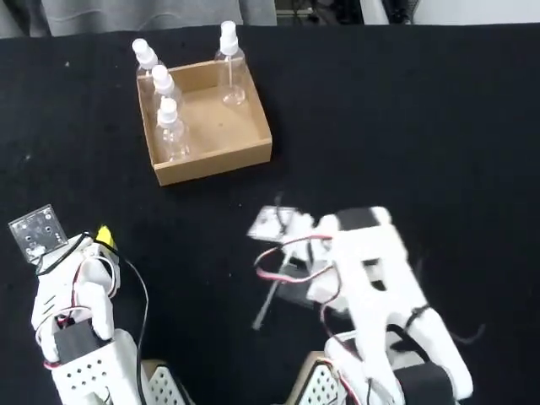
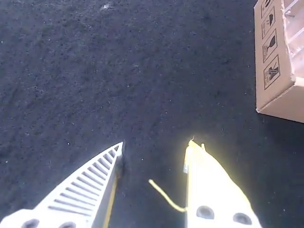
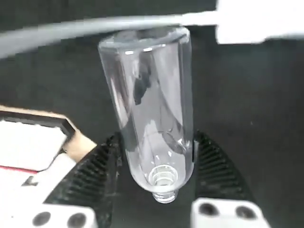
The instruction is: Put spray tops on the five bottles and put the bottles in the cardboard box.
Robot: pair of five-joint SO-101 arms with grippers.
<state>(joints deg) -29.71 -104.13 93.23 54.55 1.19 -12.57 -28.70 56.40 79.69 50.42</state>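
My right gripper [image 3: 159,159] is shut on a clear bottle [image 3: 147,95] that has no top, its black fingers [image 3: 102,166] clamping it near the open neck. Just beyond the bottle lies a white spray top [image 3: 256,21], and its thin tube [image 3: 95,26] runs across the black table. From above, that tube [image 1: 266,305] pokes out beside the right arm [image 1: 371,270] at the front middle. The cardboard box [image 1: 215,160] stands at the back left with several capped bottles [image 1: 169,122]. My left gripper [image 2: 156,145] hangs open over bare cloth at the front left.
In the left wrist view, one corner of the box [image 2: 278,61] lies ahead of the left gripper and off to one side. Black cloth [image 1: 405,126] covers the table. The left arm's base [image 1: 84,363] is at the front left.
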